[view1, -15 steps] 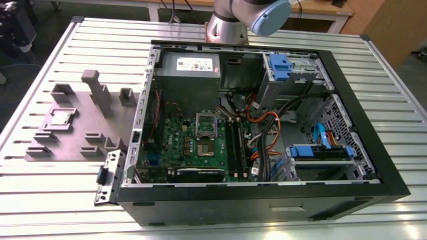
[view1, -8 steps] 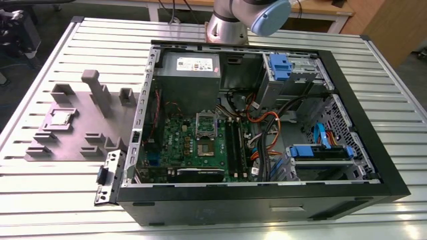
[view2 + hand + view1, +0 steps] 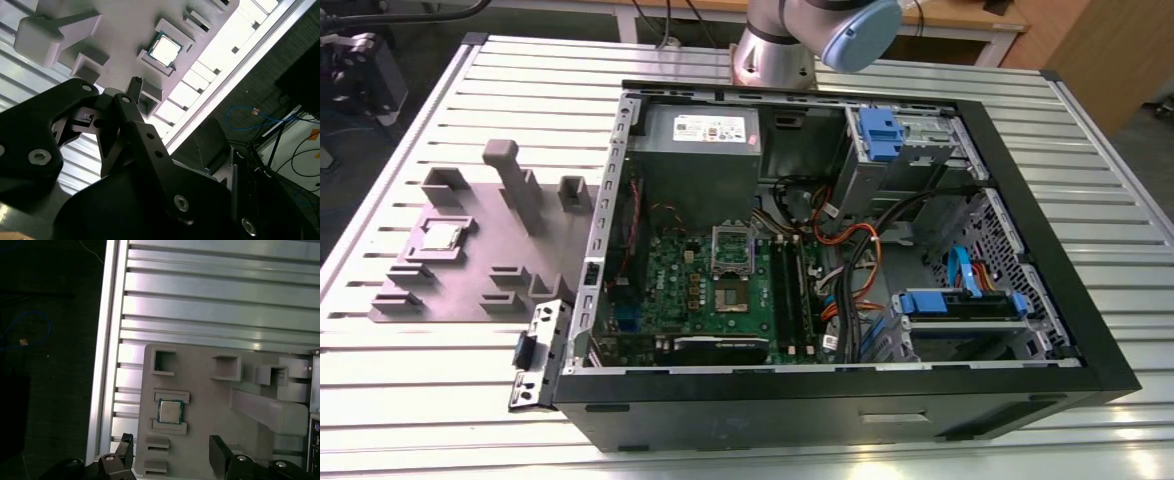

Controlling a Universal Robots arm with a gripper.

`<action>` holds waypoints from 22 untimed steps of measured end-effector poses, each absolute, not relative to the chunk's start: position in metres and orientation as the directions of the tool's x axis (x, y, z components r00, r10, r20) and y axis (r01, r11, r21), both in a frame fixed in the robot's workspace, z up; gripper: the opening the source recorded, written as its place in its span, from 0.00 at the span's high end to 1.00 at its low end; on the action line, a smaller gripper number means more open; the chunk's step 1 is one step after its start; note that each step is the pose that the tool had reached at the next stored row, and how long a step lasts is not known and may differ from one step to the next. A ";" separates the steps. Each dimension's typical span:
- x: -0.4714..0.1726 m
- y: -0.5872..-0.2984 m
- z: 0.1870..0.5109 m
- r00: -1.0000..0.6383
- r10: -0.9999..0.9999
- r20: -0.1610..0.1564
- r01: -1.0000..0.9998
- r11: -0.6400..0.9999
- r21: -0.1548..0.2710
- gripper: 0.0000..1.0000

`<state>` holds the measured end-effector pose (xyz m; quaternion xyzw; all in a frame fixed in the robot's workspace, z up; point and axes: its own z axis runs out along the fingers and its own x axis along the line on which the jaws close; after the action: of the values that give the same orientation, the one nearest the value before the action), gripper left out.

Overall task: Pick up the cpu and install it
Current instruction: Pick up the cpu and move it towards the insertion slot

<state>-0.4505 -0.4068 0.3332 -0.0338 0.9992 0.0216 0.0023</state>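
I judged the pick-up unstarted: my tool (image 3: 172, 441) hung spread and empty above the small square silvery cpu (image 3: 170, 411) in its grey tray (image 3: 210, 405), needing a centred descent.

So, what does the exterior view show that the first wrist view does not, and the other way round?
Exterior view: the open computer case with its green board, and the arm's base beyond it. First wrist view: the jaws, standing apart, and a blue cable on the dark floor. Both: the cpu lying in its pocket on the grey tray, on the slatted metal table.
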 end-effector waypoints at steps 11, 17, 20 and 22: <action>-0.451 -0.407 0.331 -0.998 -0.067 -0.006 -0.068 0.997 0.043 0.29; -0.451 -0.407 0.331 -0.998 -0.067 -0.006 -0.068 0.997 0.043 0.29; -0.451 -0.407 0.330 -0.998 -0.068 -0.006 -0.068 0.997 0.032 0.29; -0.451 -0.407 0.327 -0.998 -0.068 -0.005 -0.068 0.997 0.023 0.29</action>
<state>-0.4505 -0.4069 0.3274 -0.0338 0.9994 0.0115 0.0019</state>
